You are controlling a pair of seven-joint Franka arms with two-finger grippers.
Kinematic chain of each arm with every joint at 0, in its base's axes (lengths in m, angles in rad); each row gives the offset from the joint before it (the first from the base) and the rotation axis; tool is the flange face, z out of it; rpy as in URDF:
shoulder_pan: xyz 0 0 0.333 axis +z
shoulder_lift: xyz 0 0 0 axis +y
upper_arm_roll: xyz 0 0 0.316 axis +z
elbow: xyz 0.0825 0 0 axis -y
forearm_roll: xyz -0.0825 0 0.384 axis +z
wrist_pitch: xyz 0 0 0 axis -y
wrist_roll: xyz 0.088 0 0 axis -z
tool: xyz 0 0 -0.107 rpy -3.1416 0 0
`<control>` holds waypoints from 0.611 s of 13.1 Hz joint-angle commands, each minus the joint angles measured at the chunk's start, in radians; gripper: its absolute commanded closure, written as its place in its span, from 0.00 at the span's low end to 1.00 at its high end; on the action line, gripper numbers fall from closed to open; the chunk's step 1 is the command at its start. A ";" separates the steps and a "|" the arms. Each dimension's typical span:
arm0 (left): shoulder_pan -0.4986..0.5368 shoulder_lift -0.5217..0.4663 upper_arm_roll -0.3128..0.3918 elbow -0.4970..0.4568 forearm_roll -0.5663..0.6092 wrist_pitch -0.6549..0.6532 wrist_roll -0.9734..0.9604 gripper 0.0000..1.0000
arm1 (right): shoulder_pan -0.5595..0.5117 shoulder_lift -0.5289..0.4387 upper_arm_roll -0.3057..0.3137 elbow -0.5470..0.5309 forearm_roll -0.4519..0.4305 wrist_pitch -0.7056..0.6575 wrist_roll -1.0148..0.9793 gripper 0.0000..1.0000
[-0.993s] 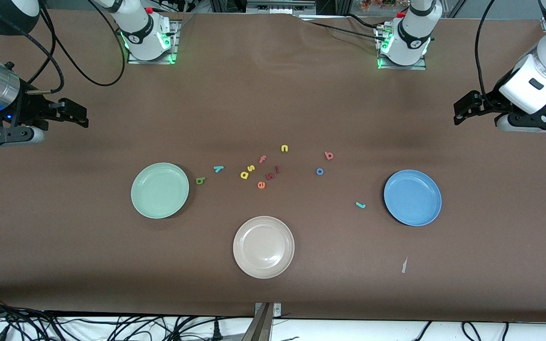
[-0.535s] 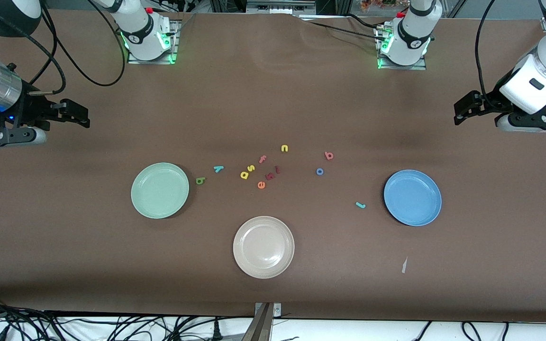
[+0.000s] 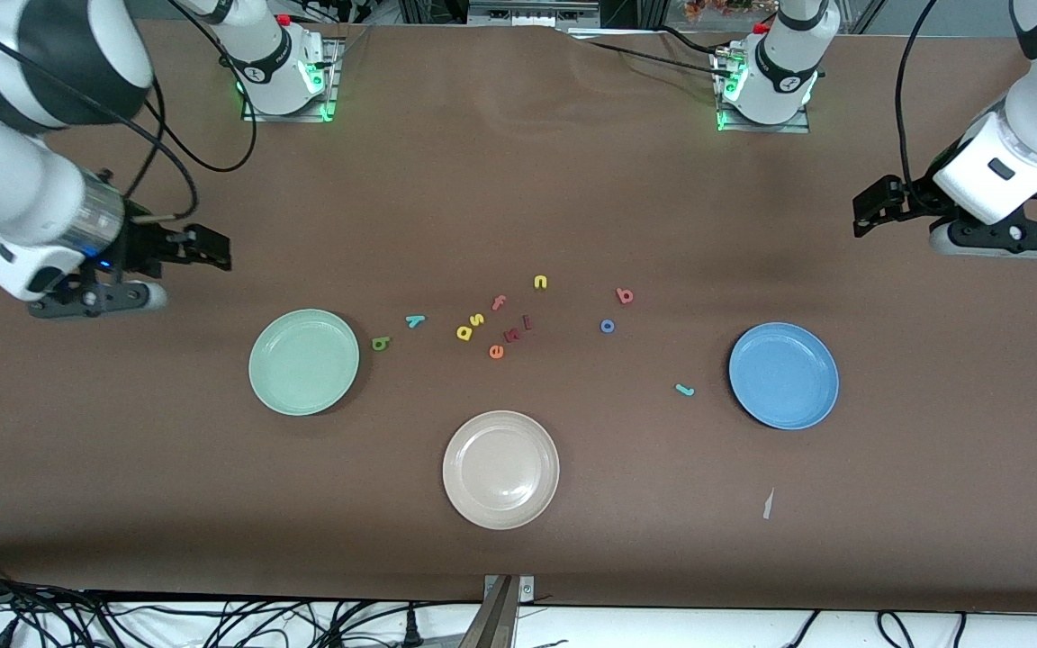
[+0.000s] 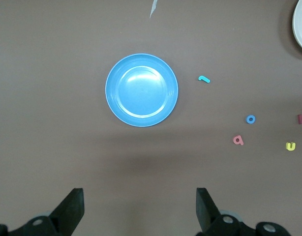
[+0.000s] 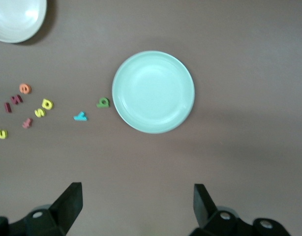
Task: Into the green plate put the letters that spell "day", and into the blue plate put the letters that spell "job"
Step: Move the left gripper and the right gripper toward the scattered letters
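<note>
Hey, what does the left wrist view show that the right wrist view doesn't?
Only the left wrist view shows the blue plate, teal j, blue o and pink b, past the open left claw. Only the right wrist view shows the green plate, green d, teal y and open right claw. Both share the yellow n and the beige plate's edge.

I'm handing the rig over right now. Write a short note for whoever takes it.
Right gripper open, empty, above bare table near the green plate.
Left gripper open, empty, above bare table near the blue plate.
d, y, a lie on the table by the green plate; b, o, j by the blue plate.
Done: nothing. Left: all six letters.
</note>
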 commanded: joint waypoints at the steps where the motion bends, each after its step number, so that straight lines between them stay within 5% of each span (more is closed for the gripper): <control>1: -0.007 0.029 -0.021 0.013 -0.010 -0.020 0.019 0.00 | -0.003 0.083 0.056 0.086 0.016 0.010 0.060 0.00; 8: -0.039 0.265 -0.141 0.012 -0.098 0.096 -0.061 0.00 | 0.096 0.209 0.079 0.098 0.006 0.209 0.204 0.00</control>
